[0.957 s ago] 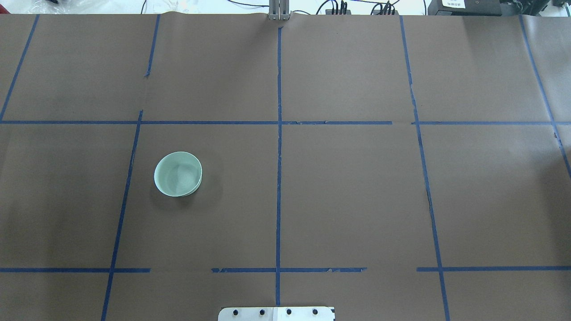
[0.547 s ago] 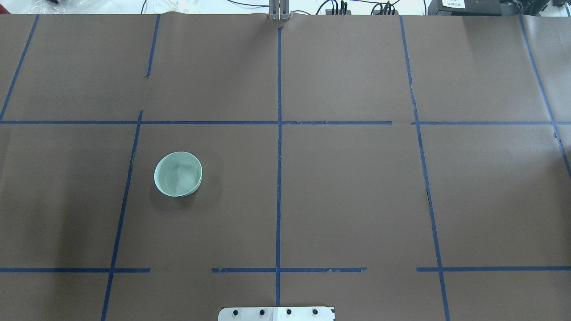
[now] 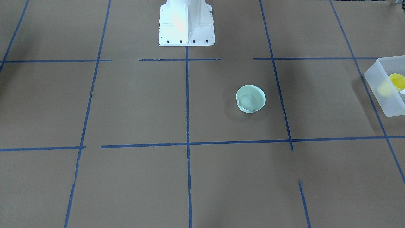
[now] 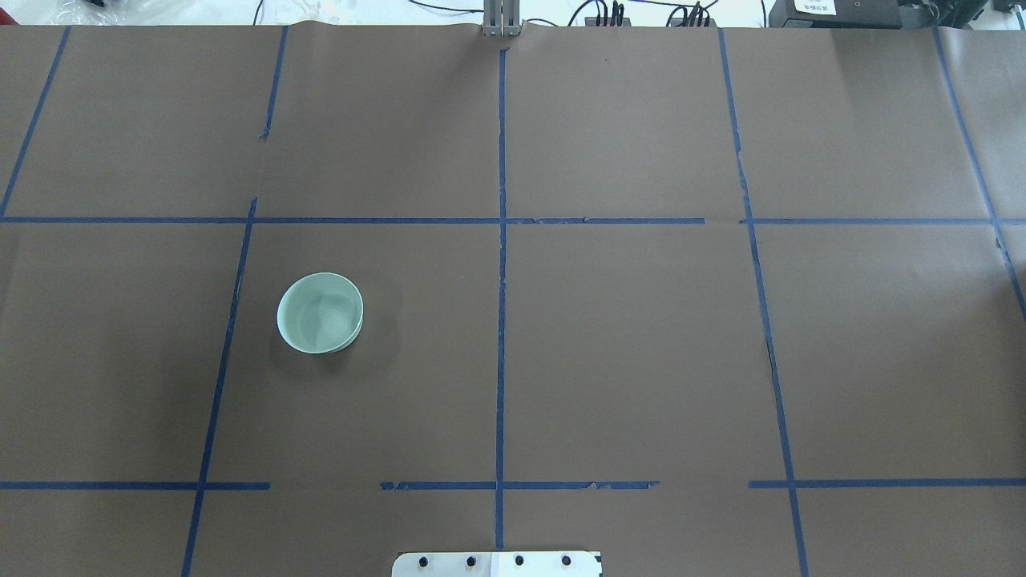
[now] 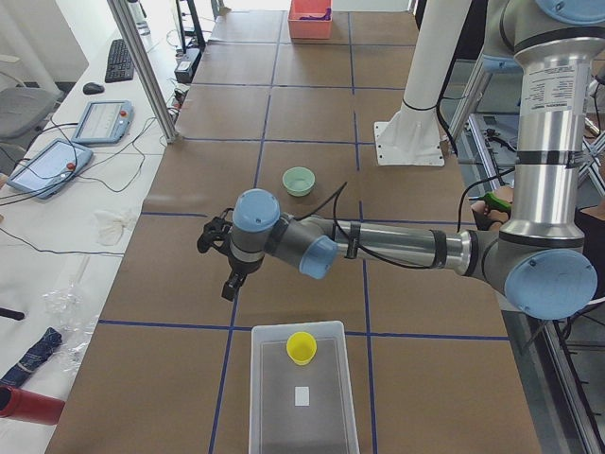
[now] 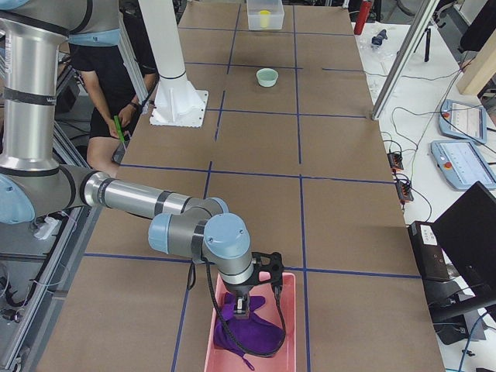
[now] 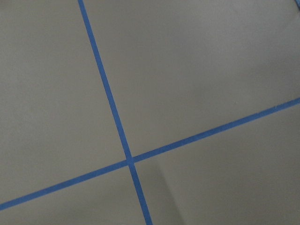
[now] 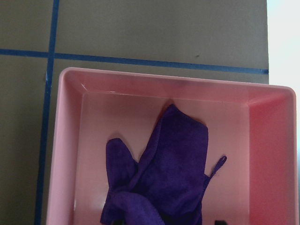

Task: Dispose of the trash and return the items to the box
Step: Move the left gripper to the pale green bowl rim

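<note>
The yellow cup [image 5: 302, 347] lies in the frosted white box [image 5: 269, 397] at the table's left end; both also show at the edge of the front-facing view, the cup [image 3: 397, 81] inside the box [image 3: 379, 91]. My left gripper [image 5: 227, 279] hangs over bare table a little beyond the box. It shows only in the exterior left view, and it is open. My right gripper [image 6: 243, 310] hovers over a pink bin [image 8: 70, 140] holding a purple cloth [image 8: 164, 173]. Its fingertips stand wide apart at the bottom of the wrist view and hold nothing.
A mint bowl [image 4: 320, 312] stands upright and empty on the brown paper left of centre, also in the front-facing view [image 3: 251, 98]. A small white slip [image 5: 302, 396] lies in the box. The robot's white base [image 3: 186, 23] stands at the table's near edge.
</note>
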Robot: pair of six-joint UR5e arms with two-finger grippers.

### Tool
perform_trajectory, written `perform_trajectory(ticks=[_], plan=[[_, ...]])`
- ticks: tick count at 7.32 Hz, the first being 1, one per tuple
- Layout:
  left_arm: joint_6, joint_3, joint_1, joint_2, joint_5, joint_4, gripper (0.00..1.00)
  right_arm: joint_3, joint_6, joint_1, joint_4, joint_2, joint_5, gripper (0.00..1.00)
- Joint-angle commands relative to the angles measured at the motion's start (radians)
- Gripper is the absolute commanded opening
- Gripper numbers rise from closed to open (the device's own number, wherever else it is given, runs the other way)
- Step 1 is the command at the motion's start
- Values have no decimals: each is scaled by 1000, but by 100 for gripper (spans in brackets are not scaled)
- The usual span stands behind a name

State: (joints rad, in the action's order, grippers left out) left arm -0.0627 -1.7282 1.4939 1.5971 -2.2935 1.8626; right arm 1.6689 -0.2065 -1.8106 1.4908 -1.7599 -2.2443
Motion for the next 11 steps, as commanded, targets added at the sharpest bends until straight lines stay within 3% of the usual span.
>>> perform_trajectory(ticks=[1,5,9,11], plan=[[-180,-100,-9,43,28,-69,100,98,55,52,9,-3,-41,100],[-571,-241,-263,38,26,-66,100,239,433,256,5,-1,-121,100],[-946,-274,-574,35,104,-5,100,262,455,327,-1,0,-146,100],[-1040,-260,-668,37,109,38,100,247,458,338,2,25,-150,100]])
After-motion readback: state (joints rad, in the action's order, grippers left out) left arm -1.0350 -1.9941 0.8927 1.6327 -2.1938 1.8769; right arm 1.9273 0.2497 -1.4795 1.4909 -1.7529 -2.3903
